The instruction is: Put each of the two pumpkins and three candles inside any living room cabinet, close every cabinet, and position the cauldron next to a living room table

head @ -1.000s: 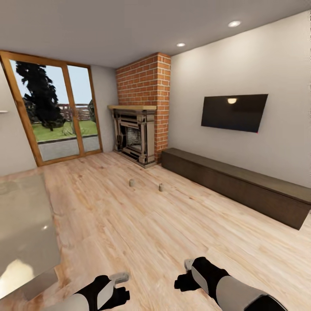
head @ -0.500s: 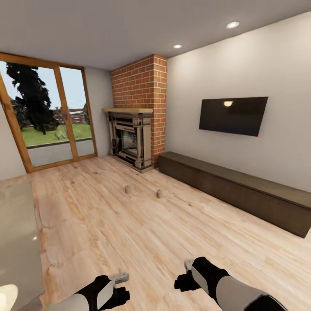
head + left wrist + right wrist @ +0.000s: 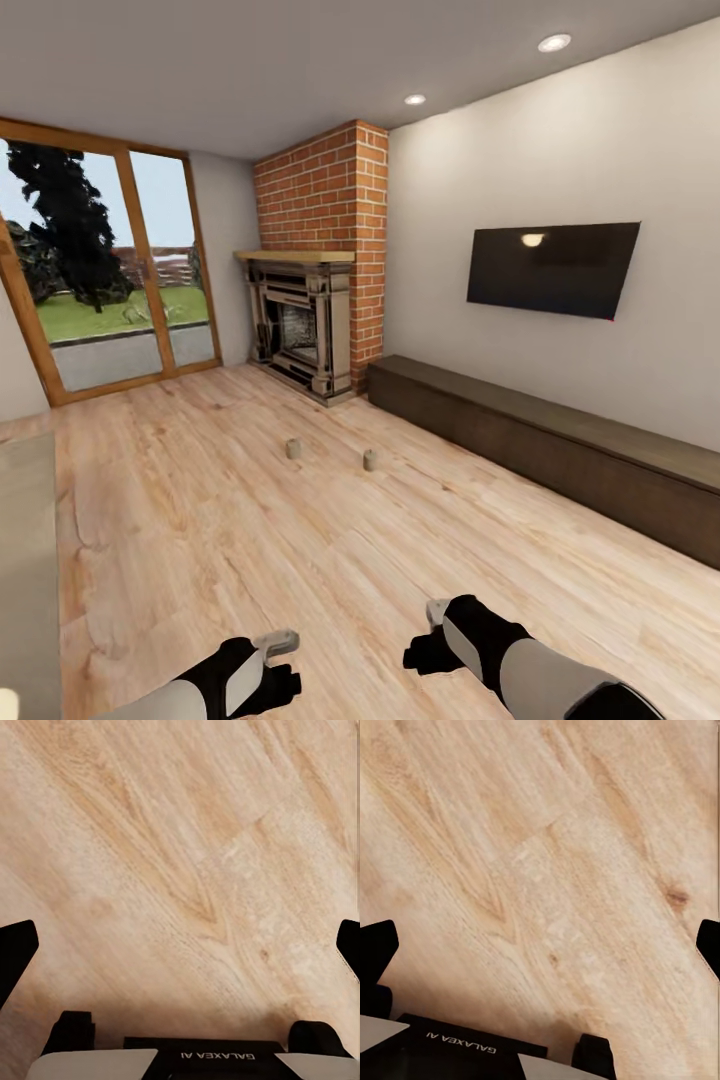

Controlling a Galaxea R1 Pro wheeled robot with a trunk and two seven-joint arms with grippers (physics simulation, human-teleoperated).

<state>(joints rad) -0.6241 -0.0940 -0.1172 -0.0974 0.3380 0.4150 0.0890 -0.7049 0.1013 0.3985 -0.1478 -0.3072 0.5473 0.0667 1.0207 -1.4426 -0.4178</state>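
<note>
Two short tan candles stand on the wood floor mid-room, one [image 3: 293,449] to the left of the other [image 3: 370,460], well ahead of both arms. The long low dark-brown cabinet [image 3: 540,440] runs along the right wall with its fronts shut. A strip of the glass table [image 3: 25,570] shows at the left edge. My left gripper [image 3: 268,682] [image 3: 180,945] and right gripper [image 3: 428,650] [image 3: 540,945] hang low over bare floor, both open and holding nothing. The pumpkins and the cauldron are out of view.
A brick fireplace [image 3: 310,335] stands in the far corner, left of the cabinet's end. A dark TV [image 3: 555,268] hangs above the cabinet. Glass patio doors [image 3: 100,290] fill the far left wall. Open wood floor [image 3: 330,560] lies between me and the candles.
The camera has swung to the right, so the table has slid toward the left edge and the cabinet looks larger. Both arms keep the same pose.
</note>
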